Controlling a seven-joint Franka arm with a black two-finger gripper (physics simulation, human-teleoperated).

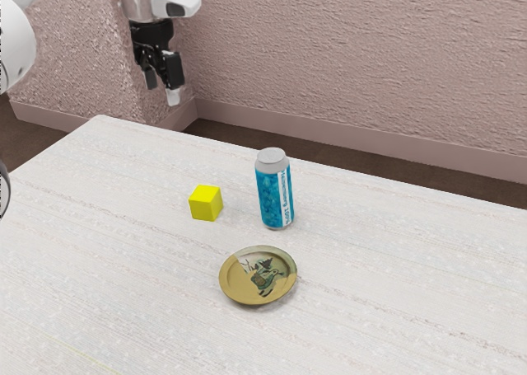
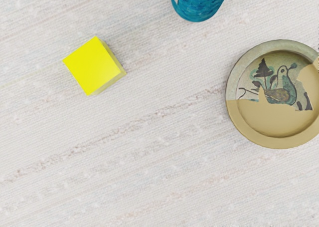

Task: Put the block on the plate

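Yellow block [image 1: 204,203] near white-lettered blue can [image 1: 273,195]

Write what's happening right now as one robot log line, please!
gripper: open, holding nothing | yellow block: on table | plate: on table, empty | blue can: upright on table

vert. txt [image 1: 286,198] on blue can [image 1: 269,200], too small to read

Bright, even light leaves soft, faint shadows by the plate [image 1: 233,288].
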